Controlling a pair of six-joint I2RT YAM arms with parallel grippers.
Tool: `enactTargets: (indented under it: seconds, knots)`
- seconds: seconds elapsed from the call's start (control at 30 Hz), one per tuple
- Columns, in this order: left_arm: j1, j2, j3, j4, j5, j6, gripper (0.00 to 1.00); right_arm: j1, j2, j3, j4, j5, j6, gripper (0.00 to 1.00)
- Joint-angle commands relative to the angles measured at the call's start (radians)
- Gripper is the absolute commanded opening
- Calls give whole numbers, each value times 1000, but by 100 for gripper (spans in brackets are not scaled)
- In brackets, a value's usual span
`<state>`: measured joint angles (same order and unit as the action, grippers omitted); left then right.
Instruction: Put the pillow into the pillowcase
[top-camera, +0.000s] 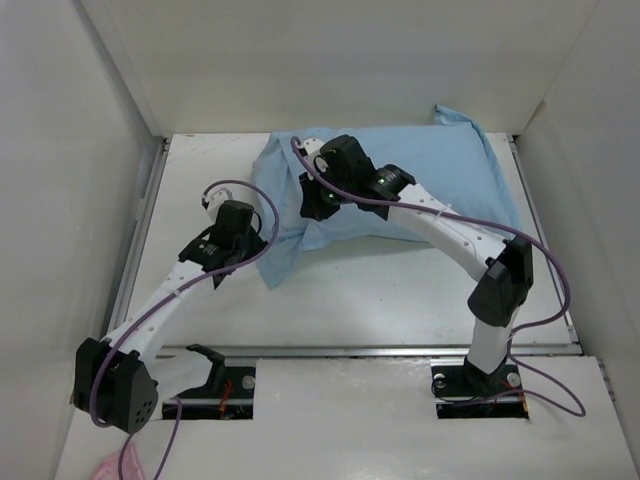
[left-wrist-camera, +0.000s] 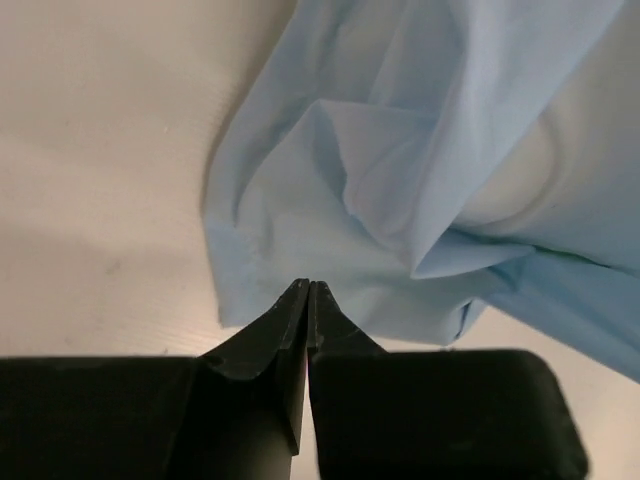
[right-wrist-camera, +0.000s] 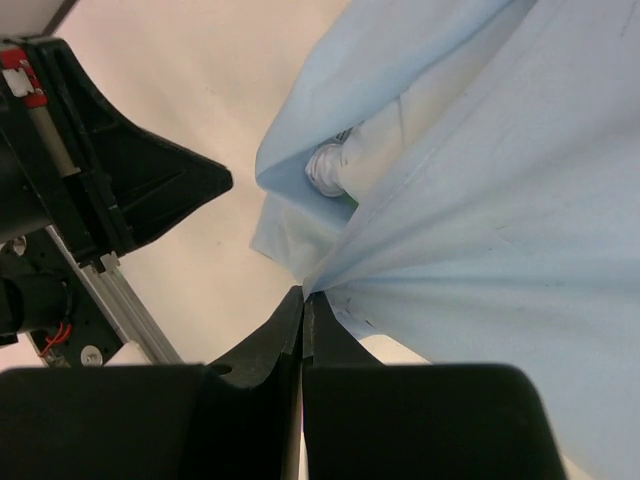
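Across the upper centre of the overhead view we see the pillowcase (top-camera: 440, 170) lying left to right, the pillow (right-wrist-camera: 400, 140) showing white at its left-end mouth. There the right gripper (right-wrist-camera: 303, 295) pinches the hem. The left gripper (left-wrist-camera: 306, 290) is clenched at the flap's edge, its hold uncertain.

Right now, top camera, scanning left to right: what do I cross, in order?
left arm's base → left gripper → right gripper → right arm's elbow. The pillowcase is left out because it spans most of that stretch.
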<state>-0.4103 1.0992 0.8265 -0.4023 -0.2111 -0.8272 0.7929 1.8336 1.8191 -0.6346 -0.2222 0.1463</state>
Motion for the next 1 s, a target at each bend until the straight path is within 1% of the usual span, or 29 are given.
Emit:
enactTargets:
  seconds: [0.0,0.03,0.07,0.13,0.17,0.2,0.23,0.27,0.3,0.4,0.5,0.53,0.57,0.6,0.63,0.77,0.8,0.83,0.87,0.93,0.97]
  knots:
    - [4,-2,6,181,60,92,0,22,13,49,50,-59,-8,0]
    - [4,10,6,221,94,106,0,22,13,49,50,-59,-8,0]
    - [4,10,6,265,175,123,0,22,13,49,50,-59,-8,0]
    - [4,39,22,312,235,161,0,22,13,49,50,-59,-8,0]
    - [4,39,40,312,252,161,2,22,13,40,50,-59,-8,0]
    - [4,48,40,312,253,161,12,22,13,40,50,-48,1,0]
    - [4,48,51,312,253,174,27,22,13,31,50,-39,1,0]
    - [4,48,63,298,227,174,34,22,3,31,50,-39,1,0]
    - [4,48,63,289,175,174,38,22,3,31,50,-39,1,0]
    - [4,76,100,267,112,174,39,22,3,31,50,-28,1,0]
    - [4,158,160,177,27,174,39,22,3,31,50,-28,1,0]
    - [4,180,174,152,-17,174,37,22,3,31,41,-28,1,0]
    - [4,223,186,134,-30,174,36,22,3,31,41,-28,1,0]
    - [4,241,197,106,-30,174,35,22,3,31,41,-17,1,0]
    - [4,255,206,106,-10,174,34,22,3,31,41,-17,1,0]
    - [4,298,206,82,-19,161,34,22,-6,31,32,4,1,0]
    - [4,307,206,82,-19,161,26,22,-7,31,32,4,1,0]
    - [4,307,206,98,-19,161,14,22,-7,31,32,4,1,0]
    - [4,307,206,111,24,174,0,22,-7,31,32,4,1,0]
    - [-7,304,206,150,76,195,0,22,-7,31,32,4,1,0]
    - [-19,292,206,202,90,204,0,22,-7,31,32,4,1,0]
